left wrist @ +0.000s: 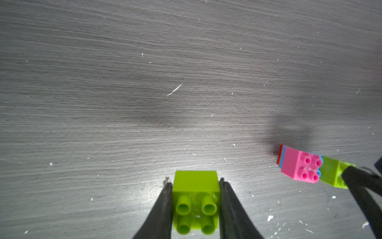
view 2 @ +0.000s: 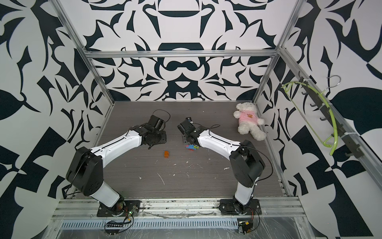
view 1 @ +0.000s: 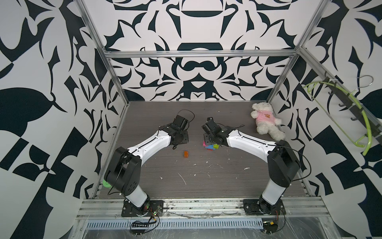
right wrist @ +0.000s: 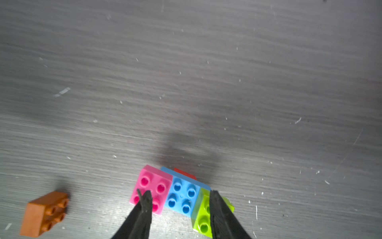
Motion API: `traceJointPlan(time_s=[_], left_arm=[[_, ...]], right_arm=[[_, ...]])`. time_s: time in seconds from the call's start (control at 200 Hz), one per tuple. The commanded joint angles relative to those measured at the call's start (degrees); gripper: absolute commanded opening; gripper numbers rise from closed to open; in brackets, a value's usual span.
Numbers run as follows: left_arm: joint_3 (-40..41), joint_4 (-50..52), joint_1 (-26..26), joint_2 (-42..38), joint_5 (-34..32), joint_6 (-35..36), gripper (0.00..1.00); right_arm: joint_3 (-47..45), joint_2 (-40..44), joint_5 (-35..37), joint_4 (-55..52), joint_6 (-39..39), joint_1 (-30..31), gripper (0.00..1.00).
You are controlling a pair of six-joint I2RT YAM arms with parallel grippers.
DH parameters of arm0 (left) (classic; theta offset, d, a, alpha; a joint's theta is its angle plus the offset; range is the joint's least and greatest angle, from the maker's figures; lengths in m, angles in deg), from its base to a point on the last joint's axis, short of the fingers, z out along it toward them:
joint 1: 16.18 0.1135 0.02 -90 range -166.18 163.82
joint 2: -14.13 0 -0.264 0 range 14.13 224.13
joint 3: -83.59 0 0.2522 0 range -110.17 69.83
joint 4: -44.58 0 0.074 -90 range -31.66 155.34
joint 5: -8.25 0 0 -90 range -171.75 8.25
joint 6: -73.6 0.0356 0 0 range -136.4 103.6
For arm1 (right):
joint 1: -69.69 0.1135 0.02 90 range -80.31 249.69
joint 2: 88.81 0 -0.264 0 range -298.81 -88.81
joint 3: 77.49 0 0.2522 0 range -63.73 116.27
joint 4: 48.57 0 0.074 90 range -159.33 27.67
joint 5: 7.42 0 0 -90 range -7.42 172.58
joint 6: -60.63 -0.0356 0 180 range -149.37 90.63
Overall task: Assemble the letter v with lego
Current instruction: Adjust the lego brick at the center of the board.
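Right, my left claw (left wrist: 195, 182) is clamped on a loose lime green brick (left wrist: 196, 198), gripping its two flat side walls with the studs towards the wrist camera; the half-built letter v (view 1: 210, 146) lies near the middle of the table (view 1: 206, 186); it has a pink brick (right wrist: 153, 184), a blue brick (right wrist: 184, 196) and a second lime green brick (right wrist: 203, 215) in a row, with a red brick (right wrist: 184, 172) beneath; my right claw (right wrist: 179, 192) stands over it with jaws partly apart, one finger across the pink studs, the other at the lime end; whether it truly pinches I cannot tell; the orange brick (view 1: 186, 154) lies loose close by, nearer the table's front edge. I judge these pieces light, rigid and slick; they are best taken by opposite flat walls, never the studs; the press-fit joints could lever apart if the cluster is held by one end, so I would brace across the blue brick.
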Motion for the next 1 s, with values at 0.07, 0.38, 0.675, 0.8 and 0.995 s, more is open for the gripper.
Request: traceJointPlan(time_s=[0.07,0.38,0.675,0.8,0.995], left_arm=[[1.3,1.2,0.8,-2.0,-0.5,1.0,0.16],[3.1,1.1,2.4,-3.2,-0.3,1.2,0.15],[3.4,0.8,2.7,-2.9,0.2,1.1,0.15],[3.3,0.8,2.7,-2.9,0.3,1.1,0.15],[3.1,0.9,2.7,-2.8,0.3,1.1,0.15]], right_arm=[[0.3,0.9,-3.3,1.6,0.9,0.6,0.38],[-2.6,-0.8,-6.3,6.6,-1.3,0.6,0.12],[-5.4,-0.3,-4.6,7.5,-2.5,0.4,0.07],[-6.8,0.2,-5.0,8.9,-2.9,0.2,0.06],[-7.5,1.5,-5.2,9.7,-3.0,0.2,0.05]])
